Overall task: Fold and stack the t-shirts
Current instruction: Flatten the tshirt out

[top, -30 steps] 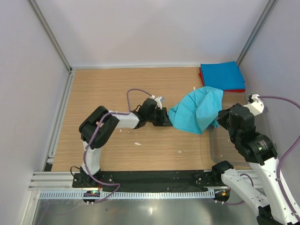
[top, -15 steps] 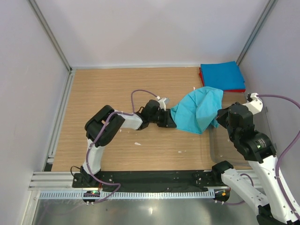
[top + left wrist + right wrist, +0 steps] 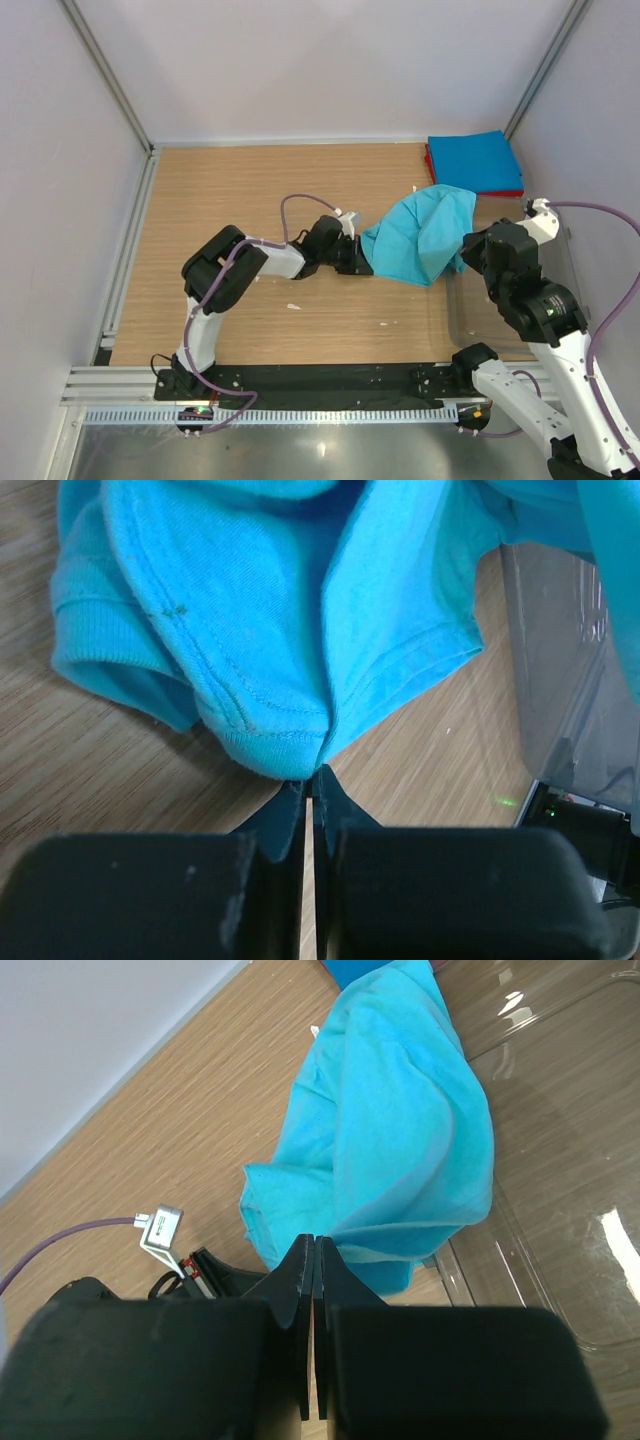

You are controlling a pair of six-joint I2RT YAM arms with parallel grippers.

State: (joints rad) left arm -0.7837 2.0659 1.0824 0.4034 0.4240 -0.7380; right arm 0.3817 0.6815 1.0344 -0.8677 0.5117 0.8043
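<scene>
A turquoise t-shirt (image 3: 420, 232) lies crumpled and partly lifted at mid-right of the table, one end held up above the tub's rim. My left gripper (image 3: 357, 260) (image 3: 311, 778) is low on the table at the shirt's left edge, shut, its tips pinching a hem fold of the turquoise t-shirt (image 3: 270, 640). From the right, my right gripper (image 3: 466, 252) (image 3: 314, 1245) is shut on a fold of the turquoise t-shirt (image 3: 390, 1150). A brighter blue folded t-shirt (image 3: 474, 160) rests on a red folded one (image 3: 500, 192) at the back right corner.
A clear plastic tub (image 3: 520, 335) (image 3: 570, 1210) (image 3: 560, 650) stands at the right near edge, under my right arm. Walls close off the back and both sides. Small white specks (image 3: 293, 306) lie on the wooden table near the front.
My left gripper slid a little to the right up to the shirt's edge and then shut on the hem. The right gripper stayed shut and hardly moved.
</scene>
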